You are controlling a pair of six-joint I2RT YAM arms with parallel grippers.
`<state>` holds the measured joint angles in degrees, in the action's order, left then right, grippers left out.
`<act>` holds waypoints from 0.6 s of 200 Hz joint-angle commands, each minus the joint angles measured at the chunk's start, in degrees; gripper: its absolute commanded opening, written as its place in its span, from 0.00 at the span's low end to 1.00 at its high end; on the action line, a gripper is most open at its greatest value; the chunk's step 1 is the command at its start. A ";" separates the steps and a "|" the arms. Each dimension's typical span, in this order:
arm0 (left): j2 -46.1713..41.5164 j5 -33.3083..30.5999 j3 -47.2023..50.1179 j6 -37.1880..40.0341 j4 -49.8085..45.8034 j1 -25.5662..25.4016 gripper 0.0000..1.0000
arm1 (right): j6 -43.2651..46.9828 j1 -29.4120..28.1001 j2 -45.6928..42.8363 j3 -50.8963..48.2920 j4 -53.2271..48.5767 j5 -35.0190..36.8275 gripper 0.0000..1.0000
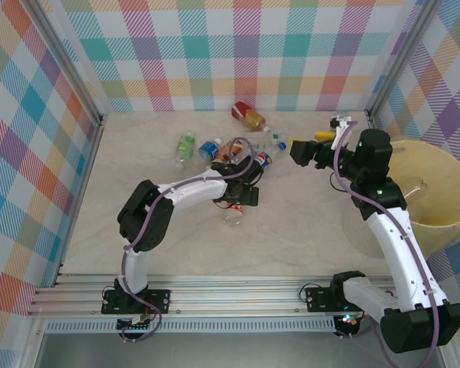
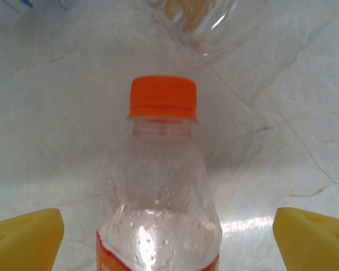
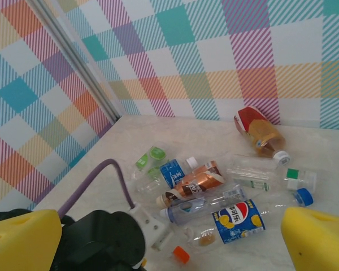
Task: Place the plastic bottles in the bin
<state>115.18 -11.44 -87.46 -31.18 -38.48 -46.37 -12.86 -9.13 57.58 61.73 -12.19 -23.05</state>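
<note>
Left wrist shows the left hand (image 2: 169, 226) spread wide, straddling an orange-capped bottle (image 2: 161, 164) without touching.

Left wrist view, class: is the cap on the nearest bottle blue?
No, the cap on the clear bottle lying closest to the camera is bright orange.
</note>
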 commanded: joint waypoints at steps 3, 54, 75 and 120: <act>1.75 -2.36 -3.35 0.26 -5.64 0.12 0.93 | -0.32 -0.59 -1.57 -1.39 1.46 0.67 1.00; 5.31 -1.35 -6.29 -1.12 -7.28 0.14 0.80 | 0.19 -0.87 -2.15 -1.79 1.56 1.07 1.00; 5.90 -0.69 -6.11 -1.56 -5.85 0.13 0.74 | 0.51 -0.98 -2.33 -1.97 1.65 1.25 1.00; 7.20 0.74 -6.49 -2.22 -3.66 0.36 0.57 | 0.21 -1.55 -1.60 -2.06 1.73 0.11 1.00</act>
<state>121.75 -12.01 -92.53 -32.80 -42.96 -46.37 -12.86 -9.91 56.18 60.29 -12.08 -21.98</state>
